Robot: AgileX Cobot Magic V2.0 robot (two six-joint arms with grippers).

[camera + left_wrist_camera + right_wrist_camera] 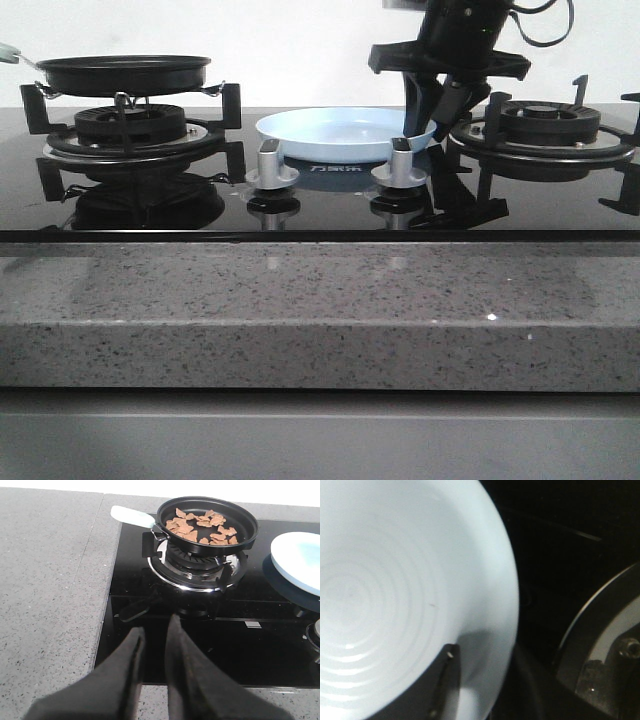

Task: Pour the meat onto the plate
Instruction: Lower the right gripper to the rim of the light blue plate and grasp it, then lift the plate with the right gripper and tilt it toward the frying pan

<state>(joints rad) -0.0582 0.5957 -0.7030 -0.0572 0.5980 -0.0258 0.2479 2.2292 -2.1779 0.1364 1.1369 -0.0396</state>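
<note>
The meat [202, 526] is a heap of small orange-brown pieces in a black frying pan [125, 72] on the left burner. The pan's pale handle [131, 516] points away from the plate. The pale blue-white plate [340, 132] lies on the black hob between the burners and holds nothing; it also shows in the left wrist view [300, 560]. My right gripper [437, 105] is open and straddles the plate's right rim, with one finger [447, 680] inside the plate [395, 580]. My left gripper [155, 627] is narrowly open and empty, over the hob's front edge, well short of the pan.
Two silver knobs [271, 165] [400, 163] stand in front of the plate. The right burner [545, 125] with its black grate is beside my right gripper. A grey speckled stone counter [300, 300] surrounds the hob.
</note>
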